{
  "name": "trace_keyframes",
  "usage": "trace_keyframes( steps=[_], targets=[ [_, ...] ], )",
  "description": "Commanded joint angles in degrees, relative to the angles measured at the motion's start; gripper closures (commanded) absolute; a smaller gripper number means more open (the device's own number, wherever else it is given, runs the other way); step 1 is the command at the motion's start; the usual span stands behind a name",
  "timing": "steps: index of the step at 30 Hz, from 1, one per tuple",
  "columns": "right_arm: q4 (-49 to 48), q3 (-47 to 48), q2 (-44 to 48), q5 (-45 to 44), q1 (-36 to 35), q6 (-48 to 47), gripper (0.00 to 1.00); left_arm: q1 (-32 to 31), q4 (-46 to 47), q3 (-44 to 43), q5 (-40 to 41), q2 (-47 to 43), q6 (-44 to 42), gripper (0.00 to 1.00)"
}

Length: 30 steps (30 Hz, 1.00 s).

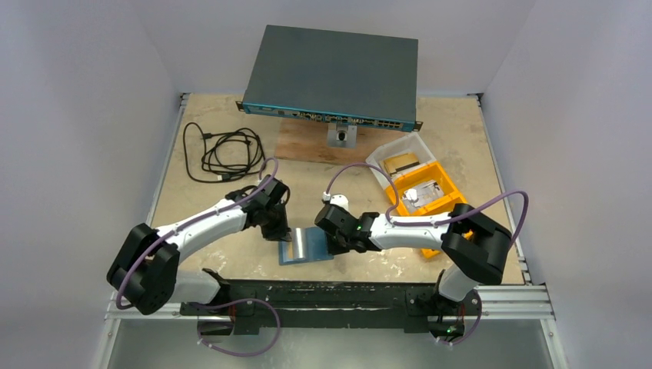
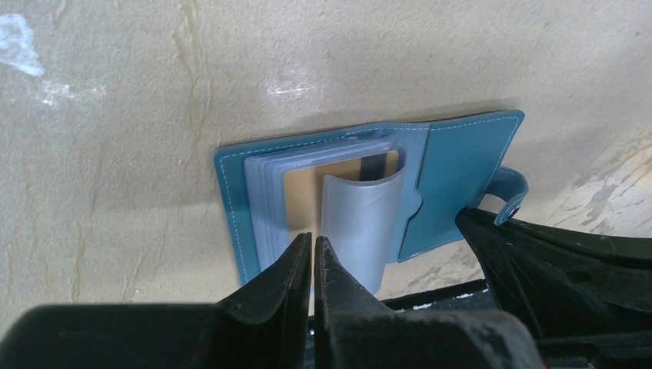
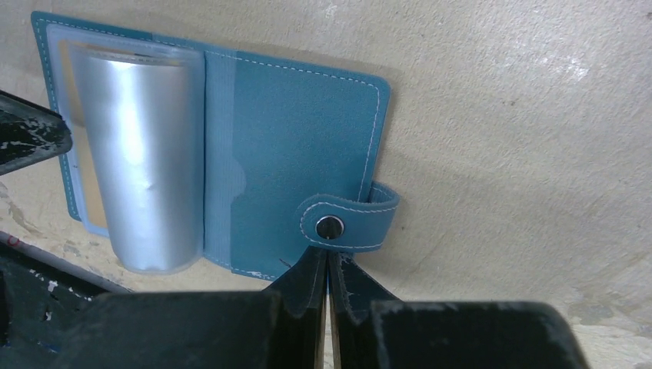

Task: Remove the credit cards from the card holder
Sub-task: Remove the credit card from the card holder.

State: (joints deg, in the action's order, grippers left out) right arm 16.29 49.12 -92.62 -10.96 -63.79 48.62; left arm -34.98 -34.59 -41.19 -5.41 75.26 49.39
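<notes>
The teal-blue card holder [image 1: 306,246] lies open on the table near the front edge, between both grippers. A silvery credit card [image 2: 361,219] in a clear pocket bows upward out of it; it also shows in the right wrist view [image 3: 142,154]. A tan card [image 2: 304,196] lies flat in the pockets beneath. My left gripper [image 2: 314,240] is shut just beside the bowed silvery card. My right gripper [image 3: 327,257] is shut on the holder's cover [image 3: 300,146] edge, just under the snap tab [image 3: 346,219].
A grey network switch [image 1: 334,73] stands at the back on a wooden board [image 1: 304,142]. A coiled black cable [image 1: 223,154] lies at back left. A clear tub [image 1: 400,157] and an orange bin [image 1: 454,188] sit behind the right arm.
</notes>
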Motion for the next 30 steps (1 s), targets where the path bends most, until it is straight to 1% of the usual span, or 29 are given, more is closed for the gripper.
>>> trace_keyframes(
  steps=[1,9,19,23,30],
  targets=[
    [-1.6,-1.7,-1.4,0.8,-0.1,1.0,0.99,0.1,3.0,-0.8,-1.8,1.4,-2.0,0.96],
    [-2.0,-1.1,-2.5,1.2,-0.1,0.3,1.00,-1.0,3.7,-2.2,-2.4,4.2,-2.3,0.97],
    [-1.9,-0.9,-1.7,1.1,-0.1,0.0,1.00,-6.4,5.7,-8.6,-4.5,9.4,-1.4,0.97],
    [-1.3,-0.9,0.4,0.6,-0.1,0.1,1.00,-7.3,7.5,-10.3,-6.2,12.3,-0.4,0.97],
    [2.7,0.2,8.3,-2.0,-0.1,0.6,0.97,-7.8,9.0,-12.2,-8.0,15.6,-0.3,0.94]
  ],
)
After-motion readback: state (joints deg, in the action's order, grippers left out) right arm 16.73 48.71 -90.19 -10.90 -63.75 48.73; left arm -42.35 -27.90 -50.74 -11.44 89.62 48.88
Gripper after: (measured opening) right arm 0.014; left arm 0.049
